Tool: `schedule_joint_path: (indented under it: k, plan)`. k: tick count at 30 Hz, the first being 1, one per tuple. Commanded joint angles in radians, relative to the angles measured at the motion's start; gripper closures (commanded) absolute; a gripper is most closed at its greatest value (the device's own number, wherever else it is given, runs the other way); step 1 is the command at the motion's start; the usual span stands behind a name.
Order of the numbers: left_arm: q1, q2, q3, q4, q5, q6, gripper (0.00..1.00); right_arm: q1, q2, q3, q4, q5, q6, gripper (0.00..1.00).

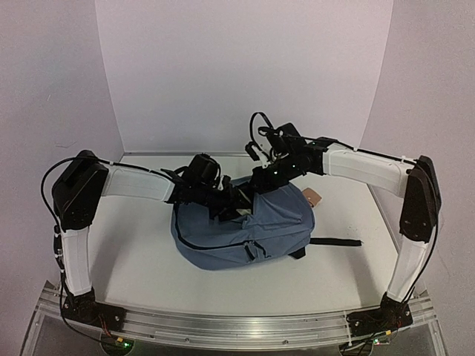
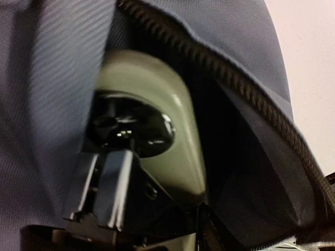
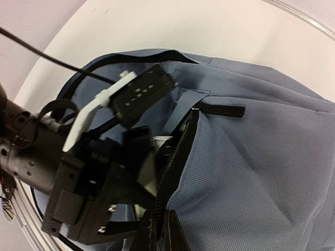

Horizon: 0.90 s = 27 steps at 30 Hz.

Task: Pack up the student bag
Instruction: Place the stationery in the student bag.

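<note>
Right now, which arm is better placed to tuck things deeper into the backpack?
Left. The left gripper reaches inside the backpack's open zipper mouth, next to a pale green item. The right gripper is shut on the zipper edge, holding the opening up.

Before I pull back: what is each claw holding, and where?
Right claw pinches the student bag by its zipper edge. Left claw is inside the bag beside a pale green object; hold cannot be told.

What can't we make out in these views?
Top external: student bag opening, hidden under left arm and right arm.
Left wrist: pale object inside, blurred, unidentifiable; left gripper dark, opening unclear.
Right wrist: bag interior, blocked by the left arm.
</note>
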Motion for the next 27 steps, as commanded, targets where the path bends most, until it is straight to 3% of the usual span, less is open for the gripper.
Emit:
schedule_joint_path:
  k: [1, 9, 15, 17, 22, 27]
  plan:
    - [-0.016, -0.080, -0.032, -0.112, -0.021, 0.057, 0.50, 0.000, -0.066, 0.018, 0.062, 0.132, -0.026, 0.97]
    - [-0.015, -0.094, -0.089, 0.040, 0.005, 0.025, 0.51, 0.000, -0.040, 0.035, 0.022, 0.126, -0.019, 0.82]
    - [0.002, -0.149, -0.171, 0.118, -0.027, -0.009, 0.50, 0.000, -0.024, 0.057, 0.017, 0.119, -0.020, 0.81]
    - [0.007, -0.166, -0.179, 0.123, -0.039, -0.002, 0.51, 0.000, -0.013, 0.067, 0.016, 0.112, -0.022, 0.75]
    - [0.014, -0.164, -0.179, 0.143, -0.035, -0.001, 0.61, 0.001, 0.031, 0.114, 0.013, 0.093, -0.015, 0.60]
    - [0.019, -0.144, -0.189, 0.177, -0.030, -0.028, 0.73, 0.032, 0.097, 0.175, -0.002, 0.112, -0.047, 0.54]
